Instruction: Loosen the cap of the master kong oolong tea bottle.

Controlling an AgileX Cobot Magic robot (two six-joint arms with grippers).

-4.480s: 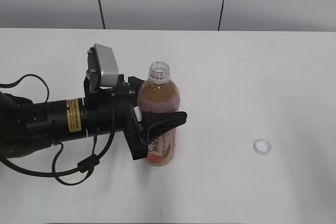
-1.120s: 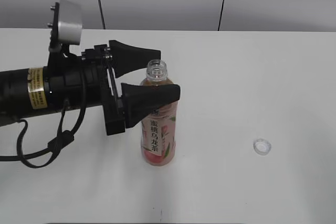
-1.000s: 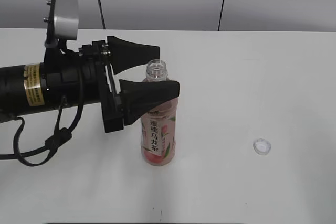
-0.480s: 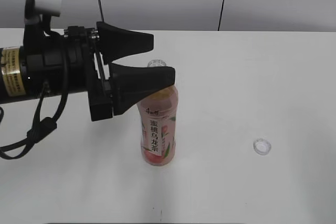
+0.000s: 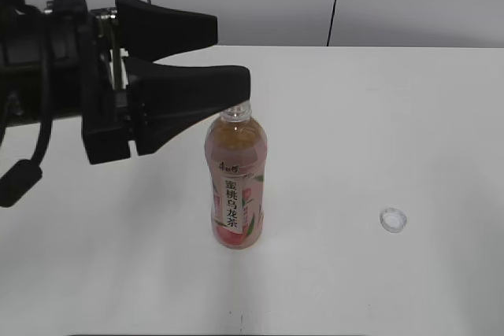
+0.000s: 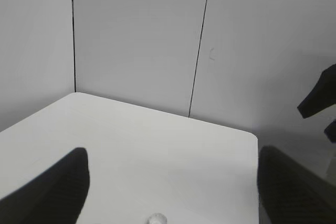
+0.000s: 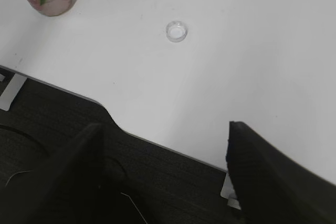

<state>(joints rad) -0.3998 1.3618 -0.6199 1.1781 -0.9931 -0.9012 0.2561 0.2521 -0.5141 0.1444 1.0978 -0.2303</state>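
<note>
A: Where's the cap (image 5: 392, 220)?
B: Off the bottle, lying on the white table (image 5: 409, 116), well to the right of the master kong oolong tea bottle (image 5: 235, 182), which stands upright with its neck bare.
A: Grippers?
B: Left gripper (image 5: 228, 54) is spread wide above the bottle, holding nothing. Right gripper (image 7: 163, 171) is also parted, over the table edge

Left gripper (image 5: 224, 57): matte black, two broad wedge fingers, blocky black mount, black cable looping beneath.
</note>
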